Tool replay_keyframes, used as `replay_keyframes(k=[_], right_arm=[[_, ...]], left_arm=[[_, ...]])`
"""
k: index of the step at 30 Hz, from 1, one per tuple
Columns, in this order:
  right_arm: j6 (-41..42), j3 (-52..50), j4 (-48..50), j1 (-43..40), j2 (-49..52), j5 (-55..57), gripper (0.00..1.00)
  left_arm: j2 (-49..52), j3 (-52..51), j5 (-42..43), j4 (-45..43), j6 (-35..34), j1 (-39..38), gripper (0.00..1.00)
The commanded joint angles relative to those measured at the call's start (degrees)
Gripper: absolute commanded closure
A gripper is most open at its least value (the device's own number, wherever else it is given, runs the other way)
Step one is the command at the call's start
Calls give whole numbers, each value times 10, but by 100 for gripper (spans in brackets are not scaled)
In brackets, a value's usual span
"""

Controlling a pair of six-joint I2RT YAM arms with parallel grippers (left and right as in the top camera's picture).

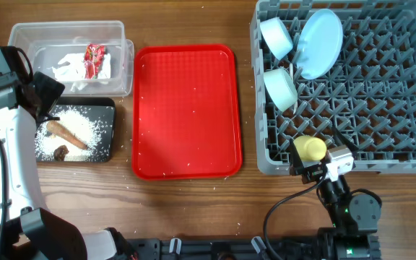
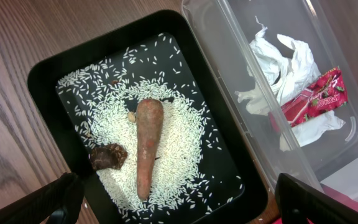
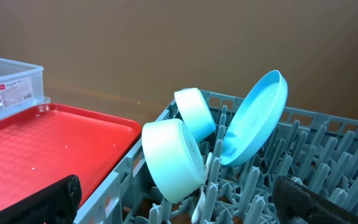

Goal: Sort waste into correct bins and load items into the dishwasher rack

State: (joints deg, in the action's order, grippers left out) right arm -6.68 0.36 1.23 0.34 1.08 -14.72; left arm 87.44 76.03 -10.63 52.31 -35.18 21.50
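The clear tub (image 1: 20, 35) holds crumpled white paper (image 1: 71, 68) and the red wrapper (image 1: 94, 59); both also show in the left wrist view, the paper (image 2: 284, 62) and the wrapper (image 2: 319, 99). The black tray (image 2: 48, 74) holds rice crumbs (image 2: 185, 143), the carrot and the dark lump (image 2: 108, 155). My left gripper (image 2: 182, 205) is open and empty above the tray. The grey rack (image 1: 410, 87) holds two bowls (image 1: 276, 36) (image 1: 280, 88), the plate (image 1: 318, 43) and the yellow cup (image 1: 310, 148). A white spoon (image 3: 202, 190) stands between pegs. My right gripper (image 3: 179, 205) is open at the rack's front left corner.
The flat red serving tray (image 1: 186, 108) lies between the bins and the rack, with a few crumbs on it. A few crumbs lie on the wooden table (image 1: 193, 217) near the front. The right arm's base stands at the front right.
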Motion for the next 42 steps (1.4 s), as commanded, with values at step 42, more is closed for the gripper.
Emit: replay_keyframes(k=[42], right_arm=[[7, -1, 0, 3, -8, 10, 0]], left_arm=[[-873, -757, 81, -483, 260, -204, 0]])
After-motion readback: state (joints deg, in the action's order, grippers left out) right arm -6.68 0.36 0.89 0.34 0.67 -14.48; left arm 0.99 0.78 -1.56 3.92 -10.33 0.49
